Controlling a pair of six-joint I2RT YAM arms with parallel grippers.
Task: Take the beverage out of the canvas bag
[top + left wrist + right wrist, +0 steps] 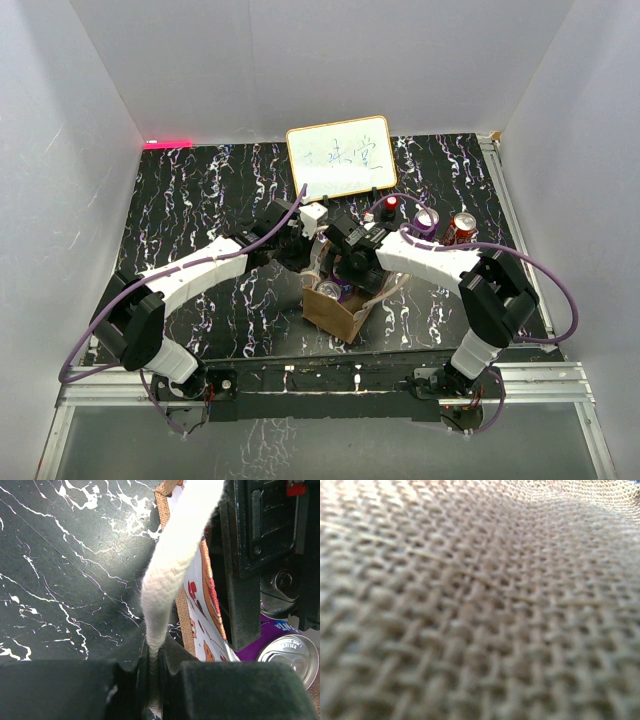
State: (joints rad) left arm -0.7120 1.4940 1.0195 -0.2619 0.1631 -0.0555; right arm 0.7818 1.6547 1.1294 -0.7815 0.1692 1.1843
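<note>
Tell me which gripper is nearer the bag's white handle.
Left. The left gripper pinches the handle; the right gripper reaches down into the bag, apart from it.

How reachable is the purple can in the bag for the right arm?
Likely yes: the left claw pinches the pale handle, holding the canvas bag open, and the right claw, fingers open, flanks the purple can. Nothing visibly blocks it.

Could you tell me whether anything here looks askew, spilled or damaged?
Nothing is spilled or visibly damaged. The canvas bag sits skewed on the table, one handle pinched in the left gripper. The right wrist view shows only blurred weave, so that camera is very close to the fabric.
</note>
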